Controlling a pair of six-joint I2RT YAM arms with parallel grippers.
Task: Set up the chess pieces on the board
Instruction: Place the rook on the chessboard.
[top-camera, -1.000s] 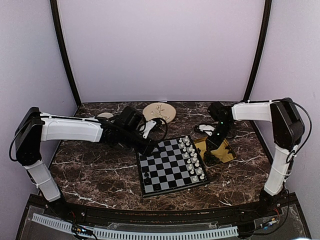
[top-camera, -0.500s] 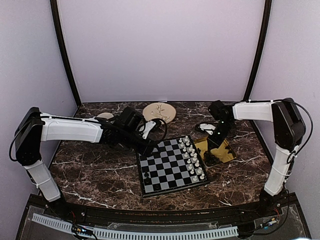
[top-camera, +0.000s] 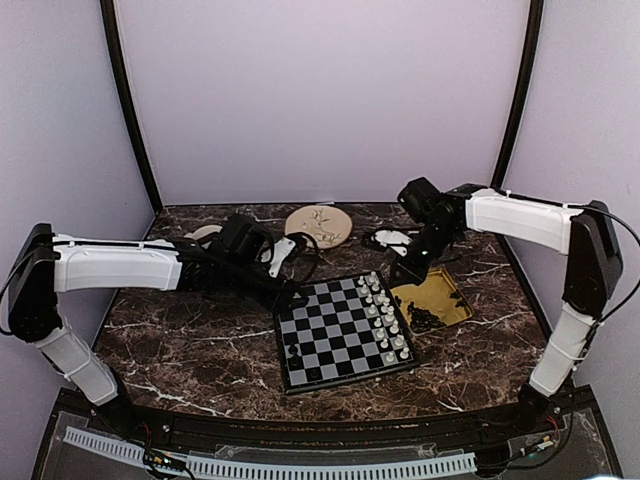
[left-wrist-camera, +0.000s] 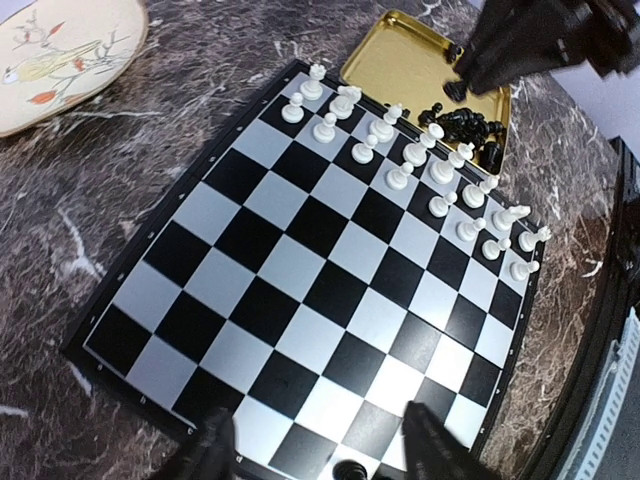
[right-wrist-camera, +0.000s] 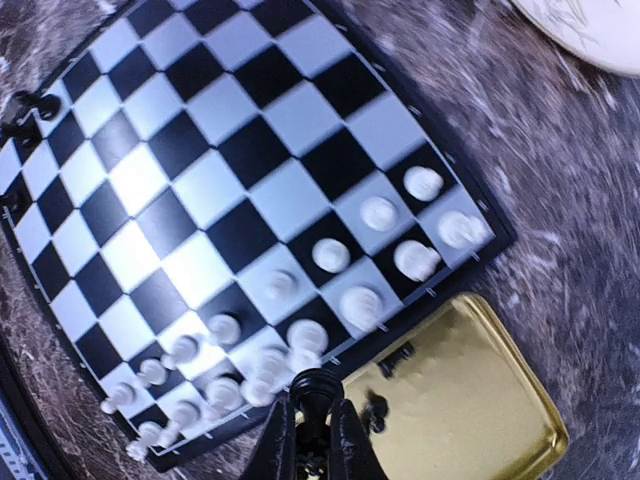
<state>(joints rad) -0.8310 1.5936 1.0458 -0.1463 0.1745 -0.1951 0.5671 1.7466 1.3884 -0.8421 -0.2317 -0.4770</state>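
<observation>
**Work area.** The small square chessboard with black and grey-white squares and a thin dark rim (top-camera: 335, 340) lies skewed on the dark marble table (top-camera: 200, 340). Its right rim is just beside the square yellow metal tray (top-camera: 447, 288).

**Pieces.** The loose tiny black chess pieces (top-camera: 425, 318) are heaped at the tray's near end. The tiny white pieces (top-camera: 383, 315) fill the two rows along the board's right edge. Two black pieces stand at the left rim. Bare squares span all the rows between these.

**Right gripper** (right-wrist-camera: 315, 405). The fingers are pinched together on one black chess figure (right-wrist-camera: 315, 383), lifted above the strip where the board's rim meets the tray.

**Left gripper** (left-wrist-camera: 318, 445). It hangs over the board's left rim with the fingers roughly half spread and gripping nothing. In the left wrist view, one black piece shows low between them, with a gap on each side.

**Surroundings.** A round cream plate with a bird pattern (top-camera: 319, 225) lies well beyond the board's far edge.
</observation>
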